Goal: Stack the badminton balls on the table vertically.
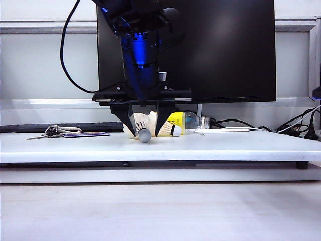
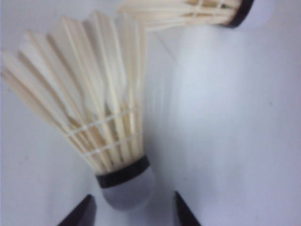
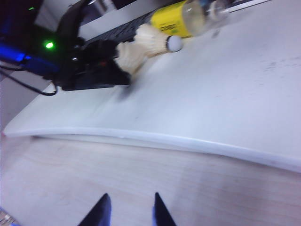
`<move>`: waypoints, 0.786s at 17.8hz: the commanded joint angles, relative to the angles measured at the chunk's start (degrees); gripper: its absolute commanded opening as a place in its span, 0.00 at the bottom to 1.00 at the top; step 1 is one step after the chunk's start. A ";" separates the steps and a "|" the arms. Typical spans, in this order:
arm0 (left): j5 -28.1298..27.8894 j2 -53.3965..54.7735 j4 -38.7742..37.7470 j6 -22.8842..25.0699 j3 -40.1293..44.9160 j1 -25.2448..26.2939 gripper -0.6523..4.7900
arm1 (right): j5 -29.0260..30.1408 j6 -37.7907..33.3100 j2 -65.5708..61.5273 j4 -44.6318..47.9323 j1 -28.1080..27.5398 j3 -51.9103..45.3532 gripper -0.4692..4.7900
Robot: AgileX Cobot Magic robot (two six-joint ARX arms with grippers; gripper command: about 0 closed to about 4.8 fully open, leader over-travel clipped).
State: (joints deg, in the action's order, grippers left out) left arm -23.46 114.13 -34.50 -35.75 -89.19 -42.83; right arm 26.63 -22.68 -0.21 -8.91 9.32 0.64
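Exterior view: the table (image 1: 210, 145) spans the frame, with the black monitor (image 1: 225, 50) behind its back edge. The left arm comes down over the middle of the tabletop, toward the back edge. The clear bottle (image 1: 186, 122) with the yellow label lies on its side just behind.

Left gripper (image 1: 145, 134): fingers spread, tips at table level, straddling the cork tip of the near shuttlecock (image 2: 89, 103) without visibly pinching it (a gap shows on either side of the cork in the left wrist view). It lies on its side on the tabletop, long axis running from the cork between the jaws away to the feather skirt, slightly slanted.

Second shuttlecock (image 2: 197, 12): also on its side, just beyond the first, cork pointing toward the right edge; the two are close but I cannot tell if they touch.

Right gripper (image 3: 130, 212): fingers apart, holding nothing, hanging off the table's front edge, well apart from both badminton balls.

Judgement: the left arm is far nearer; the coming grasp turns on closing across the cork end.
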 commanded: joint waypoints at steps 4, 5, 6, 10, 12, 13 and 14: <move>-2.25 0.04 0.13 -0.76 -0.07 -0.20 0.51 | 0.50 0.00 0.09 0.13 0.39 0.20 0.32; -2.27 0.07 0.02 -0.79 -0.07 -0.20 0.51 | 0.50 0.00 0.09 0.13 0.39 0.20 0.32; -2.25 0.13 -0.07 -0.94 -0.07 -0.22 0.51 | 0.50 0.00 0.09 0.13 0.39 0.20 0.32; -2.49 0.13 -0.11 -1.16 -0.04 -0.22 0.50 | 0.50 0.00 0.09 0.13 0.39 0.20 0.32; -3.06 0.13 -0.11 -1.16 -0.04 -0.22 0.49 | 0.52 -0.02 0.09 0.13 0.39 0.20 0.32; -3.65 0.13 -0.11 -1.16 -0.04 -0.22 0.44 | 0.52 -0.02 0.09 0.11 0.39 0.20 0.32; -3.74 0.13 -0.09 -1.18 -0.04 -0.22 0.43 | 0.52 -0.02 0.09 0.11 0.39 0.20 0.32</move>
State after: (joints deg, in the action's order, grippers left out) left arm -26.35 114.43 -34.61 -36.91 -89.10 -42.96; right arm 26.65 -22.68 -0.21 -8.91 9.69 0.64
